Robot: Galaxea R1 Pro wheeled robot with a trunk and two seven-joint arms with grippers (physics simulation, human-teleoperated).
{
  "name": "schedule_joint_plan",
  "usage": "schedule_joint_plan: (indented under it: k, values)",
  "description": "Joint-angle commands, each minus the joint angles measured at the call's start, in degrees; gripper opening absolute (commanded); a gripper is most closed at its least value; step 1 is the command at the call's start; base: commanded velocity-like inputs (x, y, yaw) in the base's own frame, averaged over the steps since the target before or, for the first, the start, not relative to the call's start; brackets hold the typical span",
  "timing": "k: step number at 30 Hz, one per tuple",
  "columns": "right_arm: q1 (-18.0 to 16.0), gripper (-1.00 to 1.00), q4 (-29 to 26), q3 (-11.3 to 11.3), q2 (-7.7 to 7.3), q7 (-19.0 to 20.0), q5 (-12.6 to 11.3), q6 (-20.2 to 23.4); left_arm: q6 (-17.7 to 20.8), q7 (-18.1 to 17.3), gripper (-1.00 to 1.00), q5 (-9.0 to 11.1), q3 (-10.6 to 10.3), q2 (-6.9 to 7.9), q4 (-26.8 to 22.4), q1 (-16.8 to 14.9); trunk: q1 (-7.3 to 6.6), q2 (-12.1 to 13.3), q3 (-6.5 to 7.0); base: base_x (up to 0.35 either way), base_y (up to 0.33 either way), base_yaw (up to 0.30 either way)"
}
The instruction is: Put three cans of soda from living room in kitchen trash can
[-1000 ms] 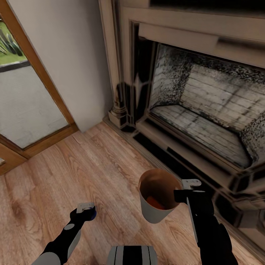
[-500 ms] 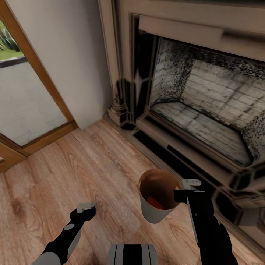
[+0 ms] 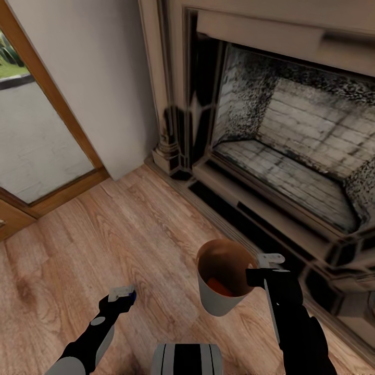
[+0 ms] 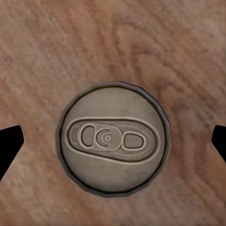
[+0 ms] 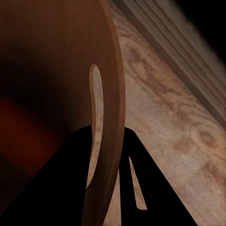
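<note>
Only our view shifted; arms unmoved. Left end effector (image 3: 124,295) is open over the upright blue can (image 4: 113,140); bin (image 3: 221,302), rim pinched by right end effector (image 3: 263,269), sits right.

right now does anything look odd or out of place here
Yes: the white-grey tapered bin with brown inside is off the wood plank floor, held by its rim in the right hand beside the fireplace. An orange soda can lies inside it. The left hand is open over the dark blue can.
</note>
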Motion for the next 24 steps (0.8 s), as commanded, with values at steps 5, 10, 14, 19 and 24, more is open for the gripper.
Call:
schedule_joint_plan:
  k: [5,10,14,19,24]
  values:
    - [0.0,-1.00,0.0,0.0,0.01,0.2,-1.0,0.1,0.0,0.0,1.00,0.0,0.0,0.02,0.0,0.0,-0.01,0.0,-0.46,0.000,0.000,0.000]
    - [0.0,-1.00,0.0,0.0,0.00,0.2,-1.0,0.1,0.0,0.0,1.00,0.0,0.0,0.00,0.0,0.0,-0.01,0.0,-0.65,0.000,0.000,0.000]
    - [0.0,-1.00,0.0,0.0,0.01,0.2,-1.0,0.1,0.0,0.0,1.00,0.0,0.0,0.02,0.0,0.0,-0.01,0.0,-0.67,0.108,0.000,0.000]
    - [0.0,-1.00,0.0,0.0,0.01,0.2,-1.0,0.1,0.0,0.0,1.00,0.0,0.0,0.02,0.0,0.0,-0.01,0.0,-0.67,0.109,0.000,0.000]
    - [0.0,-1.00,0.0,0.0,0.01,0.2,-1.0,0.1,0.0,0.0,1.00,0.0,0.0,0.02,0.0,0.0,-0.01,0.0,-0.67,0.009,0.000,0.000]
